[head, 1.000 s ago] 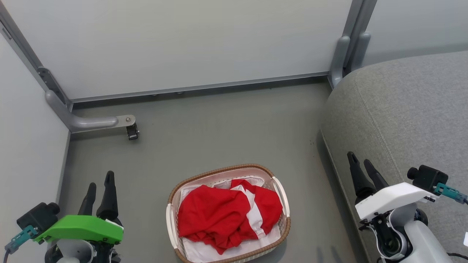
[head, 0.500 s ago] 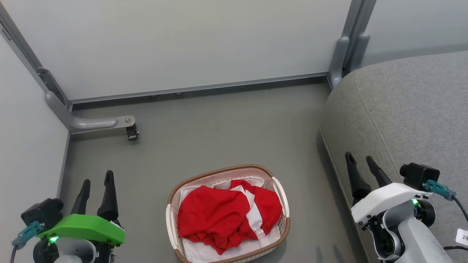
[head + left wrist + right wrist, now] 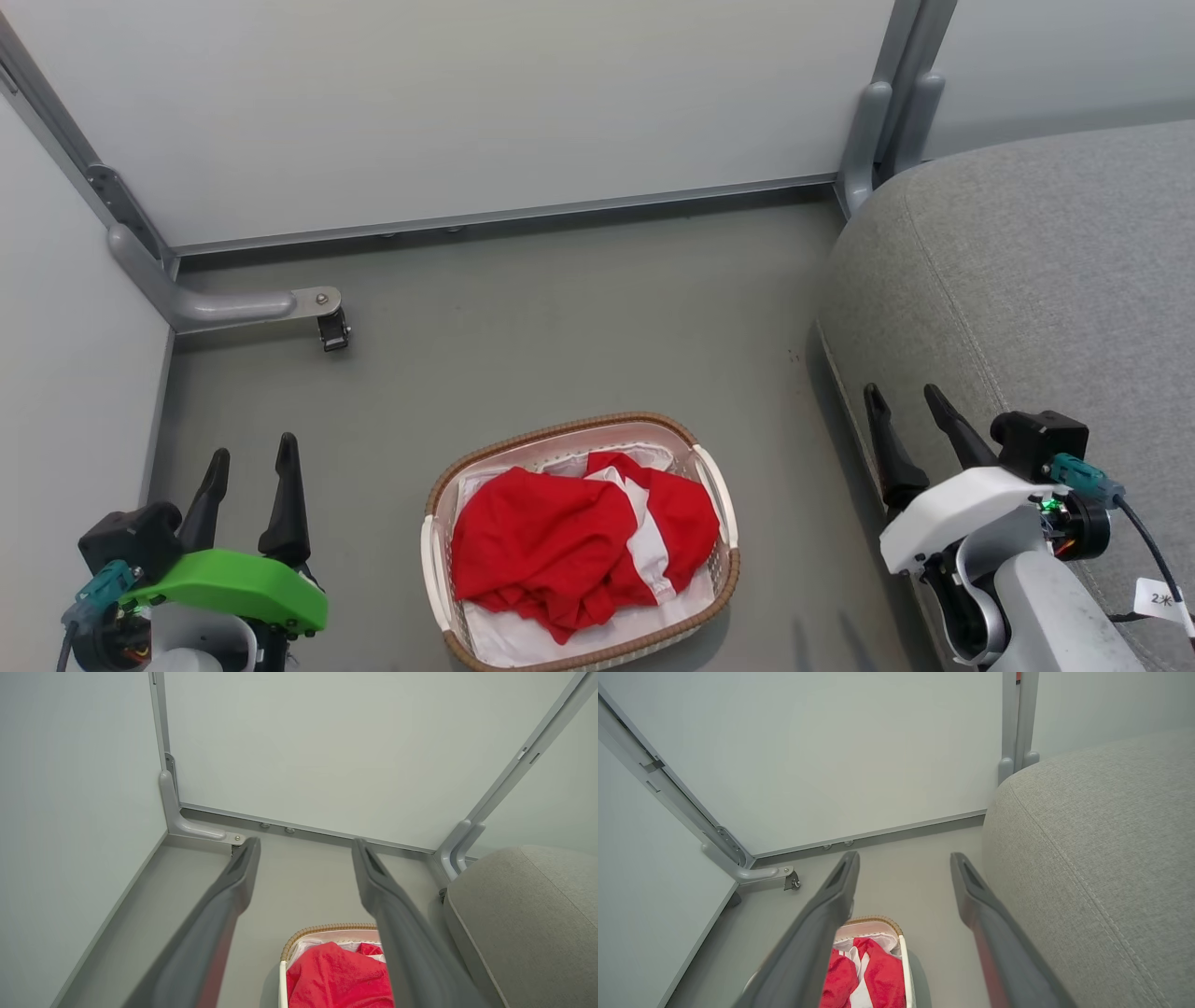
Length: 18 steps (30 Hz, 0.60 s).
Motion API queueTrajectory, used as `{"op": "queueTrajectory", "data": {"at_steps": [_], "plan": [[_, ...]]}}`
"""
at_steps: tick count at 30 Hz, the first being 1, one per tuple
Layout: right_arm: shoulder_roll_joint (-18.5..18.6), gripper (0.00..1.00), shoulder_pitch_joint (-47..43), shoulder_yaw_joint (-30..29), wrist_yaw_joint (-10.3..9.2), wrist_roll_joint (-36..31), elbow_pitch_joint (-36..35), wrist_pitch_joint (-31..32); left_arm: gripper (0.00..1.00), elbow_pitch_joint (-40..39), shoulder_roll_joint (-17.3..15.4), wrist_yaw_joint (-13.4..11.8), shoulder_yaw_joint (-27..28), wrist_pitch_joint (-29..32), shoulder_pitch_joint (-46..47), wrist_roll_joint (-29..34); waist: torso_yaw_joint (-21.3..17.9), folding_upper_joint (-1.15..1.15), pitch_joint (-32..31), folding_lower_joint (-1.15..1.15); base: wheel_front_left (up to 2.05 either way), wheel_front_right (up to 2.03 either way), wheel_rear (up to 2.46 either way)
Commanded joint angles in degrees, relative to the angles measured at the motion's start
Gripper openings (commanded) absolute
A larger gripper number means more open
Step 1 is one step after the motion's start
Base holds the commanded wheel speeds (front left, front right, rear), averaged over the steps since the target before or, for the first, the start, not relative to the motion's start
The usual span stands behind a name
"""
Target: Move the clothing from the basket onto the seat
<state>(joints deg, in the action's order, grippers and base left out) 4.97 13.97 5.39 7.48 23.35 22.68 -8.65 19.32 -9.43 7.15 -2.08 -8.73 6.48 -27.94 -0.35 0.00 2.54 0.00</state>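
Basically we're at 0: clothing (image 3: 541,541) all in basket (image 3: 560,431), seat (image 3: 1027,280) bare; left gripper (image 3: 253,448), right gripper (image 3: 901,388) wide, empty.

This looks like a robot test cell dressed as a corner of a home, not a lived-in room. Pale partition panels (image 3: 523,103) across the top of the frame sit in grey metal posts (image 3: 878,112). At the upper left, a bracket foot (image 3: 233,306) ends in a small caster (image 3: 333,329). The floor (image 3: 560,317) is bare grey. The household props are a grey seat (image 3: 1027,280) at right and a basket (image 3: 560,445) at bottom centre.
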Motion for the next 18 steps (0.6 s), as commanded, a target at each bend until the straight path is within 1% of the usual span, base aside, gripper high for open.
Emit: {"op": "queueTrajectory", "data": {"at_steps": [1, 18], "plan": [[0.27, 1.00, 1.22, 0.36, 0.01, -1.92, 0.11, -0.74, 1.00, -0.62, -0.53, 0.35, -0.10, -0.63, 0.34, 1.63, 0.05, 0.00, 0.15, 0.00, 0.00, 0.00, 0.00], [-0.28, 1.00, 0.90, -0.13, 0.02, -12.12, 1.95, -2.99, 1.00, -1.21, -0.44, 0.38, -0.46, -2.90, -1.68, 8.26, -0.05, 0.00, 0.54, 0.00, 0.00, 0.00, 0.00]]}}
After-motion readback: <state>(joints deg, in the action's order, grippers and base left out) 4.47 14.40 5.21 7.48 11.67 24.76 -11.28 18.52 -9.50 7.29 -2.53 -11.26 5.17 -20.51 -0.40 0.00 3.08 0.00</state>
